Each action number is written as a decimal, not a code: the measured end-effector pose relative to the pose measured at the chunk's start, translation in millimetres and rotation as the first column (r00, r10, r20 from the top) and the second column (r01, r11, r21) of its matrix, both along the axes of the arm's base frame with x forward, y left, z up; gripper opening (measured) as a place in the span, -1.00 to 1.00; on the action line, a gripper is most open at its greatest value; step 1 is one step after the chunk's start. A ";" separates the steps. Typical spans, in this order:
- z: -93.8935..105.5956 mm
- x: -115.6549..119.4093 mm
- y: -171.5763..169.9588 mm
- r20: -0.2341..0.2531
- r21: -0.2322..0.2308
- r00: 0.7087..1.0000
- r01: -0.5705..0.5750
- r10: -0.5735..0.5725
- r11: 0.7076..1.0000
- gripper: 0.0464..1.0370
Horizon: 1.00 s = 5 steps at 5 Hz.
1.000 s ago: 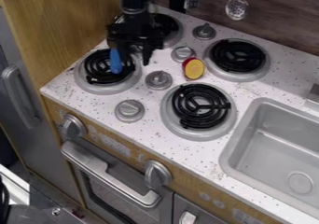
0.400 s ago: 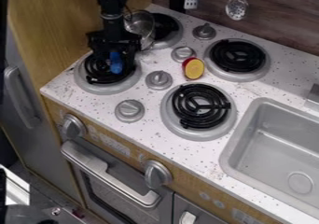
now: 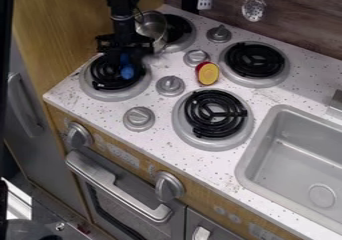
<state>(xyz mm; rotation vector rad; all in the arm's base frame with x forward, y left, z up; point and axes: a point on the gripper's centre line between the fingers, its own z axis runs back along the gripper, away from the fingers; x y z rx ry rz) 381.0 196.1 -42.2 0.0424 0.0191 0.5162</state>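
The black gripper [image 3: 124,59] hangs low over the front-left burner [image 3: 115,95], at the upper left of the camera view. Right at its lower end is a blue object [image 3: 127,73], partly covered by the gripper; whether it is gripped cannot be seen. Behind the gripper and to its right, a metal pot [image 3: 155,28] stands tilted beside the back-left burner [image 3: 188,40], partly hidden by the arm. A red and yellow object [image 3: 208,73] lies between the knobs and the back-right burner.
The front-right burner [image 3: 212,115] and back-right burner [image 3: 254,60] have black coils. Several grey knobs, one of them a front knob [image 3: 139,118], rise from the speckled counter. A grey sink [image 3: 257,156] is at the right, a wooden wall [image 3: 63,29] at the left. A slotted ladle [image 3: 254,9] hangs behind.
The gripper moved left and down over the burner, then slightly right. The pot has come into sight beside the arm. The blue object's visible part is shorter and its lower end sits slightly differently.
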 end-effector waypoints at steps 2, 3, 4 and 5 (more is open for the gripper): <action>0.4 3.2 -5.1 -0.003 0.007 0.999 0.045 -0.045 0.999 -0.36; 12.7 -0.8 -19.1 0.027 0.033 0.995 0.094 -0.095 0.995 -0.36; 62.5 1.0 -47.7 0.159 0.095 0.973 0.154 -0.168 0.983 -0.74; 74.8 -14.5 -68.8 0.212 0.092 0.956 0.189 -0.204 0.978 -0.97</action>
